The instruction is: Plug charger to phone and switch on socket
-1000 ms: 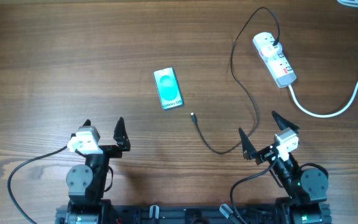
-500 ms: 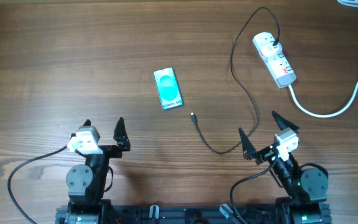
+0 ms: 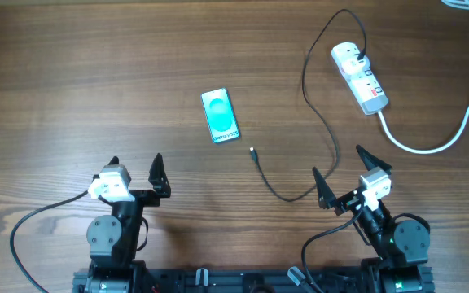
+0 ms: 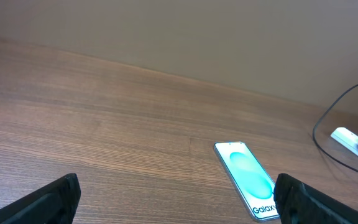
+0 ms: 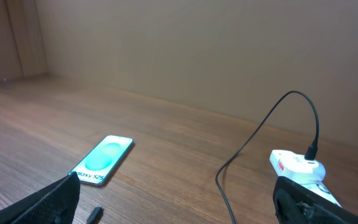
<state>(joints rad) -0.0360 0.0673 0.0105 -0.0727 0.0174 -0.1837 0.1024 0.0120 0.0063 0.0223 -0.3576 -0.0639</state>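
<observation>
The phone (image 3: pixel 221 116) lies flat, teal screen up, mid-table; it also shows as the phone (image 4: pixel 248 179) and the phone (image 5: pixel 104 159) in the wrist views. The charger (image 3: pixel 319 114), a thin black cable, runs from the socket (image 3: pixel 360 77) in a loop down to its plug tip (image 3: pixel 253 152), free on the wood right of the phone. The tip (image 5: pixel 93 215) shows low in the right wrist view, just below the phone. My left gripper (image 3: pixel 135 172) and right gripper (image 3: pixel 346 172) both stand open and empty near the front edge, well apart from everything.
A thick white cord (image 3: pixel 450 122) curves from the socket toward the table's right edge and back corner. A plain wall stands behind the table's far edge (image 4: pixel 166 73). Both arm bases sit at the front edge.
</observation>
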